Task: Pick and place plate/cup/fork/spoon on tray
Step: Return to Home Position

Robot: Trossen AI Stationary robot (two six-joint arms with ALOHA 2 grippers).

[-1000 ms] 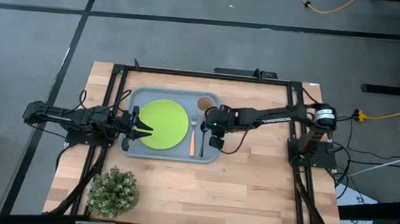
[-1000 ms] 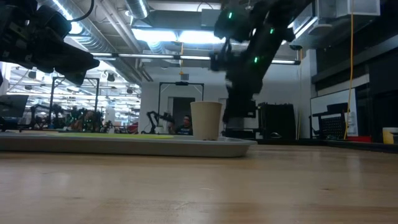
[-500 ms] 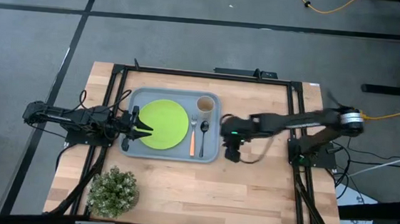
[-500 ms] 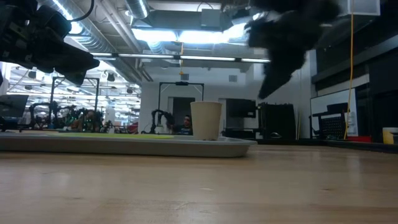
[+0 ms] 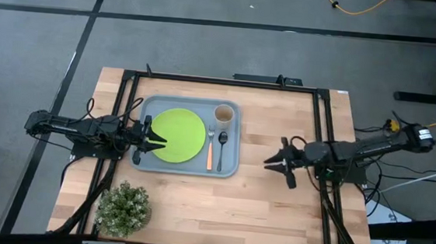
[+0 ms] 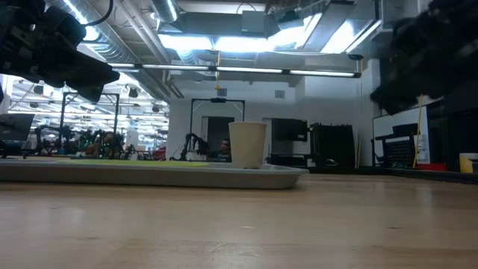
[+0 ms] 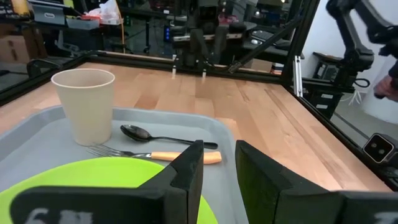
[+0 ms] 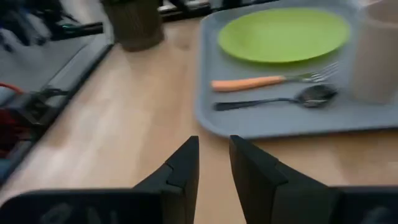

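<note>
All four pieces are on your tray (image 5: 228, 166). The plate (image 5: 178, 135) fills its 9 o'clock half and the cup (image 5: 223, 114) stands upright in the 1 o'clock corner. The fork (image 5: 210, 149) and spoon (image 5: 222, 142) lie side by side at the plate's 3 o'clock, tines and bowl pointing to 12, with the fork nearer the plate. By my reading nothing is left to place; only parking the arms remains.

Your right gripper (image 5: 271, 162) hangs over bare wood at the tray's 3 o'clock, well apart from it, its fingers parted by a narrow gap and empty. Your left gripper (image 5: 159, 141) sits above the plate's 9 o'clock edge, also with a narrow gap and holding nothing.

The table (image 5: 273, 212) is pale wood planks inside a black frame (image 5: 221, 81), with a potted plant (image 5: 123, 206) at the tray's 7 o'clock. Around it is grey floor (image 5: 209, 35) marked with dark lines. The low view shows a workshop with ceiling strip lights and ducts.
</note>
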